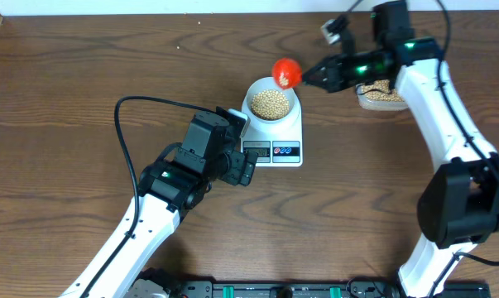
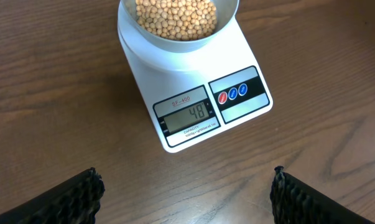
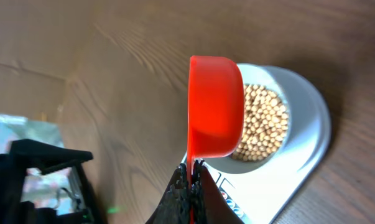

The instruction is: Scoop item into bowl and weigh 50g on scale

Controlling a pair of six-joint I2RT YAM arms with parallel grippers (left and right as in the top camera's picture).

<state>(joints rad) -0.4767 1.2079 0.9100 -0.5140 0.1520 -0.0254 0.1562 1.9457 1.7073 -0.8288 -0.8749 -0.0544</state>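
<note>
Overhead: one flat white scale at centre carries one round pale bowl filled with small tan beans.

Left wrist: the left gripper sits below the scale, its ridged black fingers wide apart and empty.

Right wrist: the right gripper is clamped tight on the handle of one glossy red scoop, just beside the bowl.

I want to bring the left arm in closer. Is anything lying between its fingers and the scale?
Nothing: in the left wrist view only bare wooden table lies between the open left fingers and the scale.
</note>
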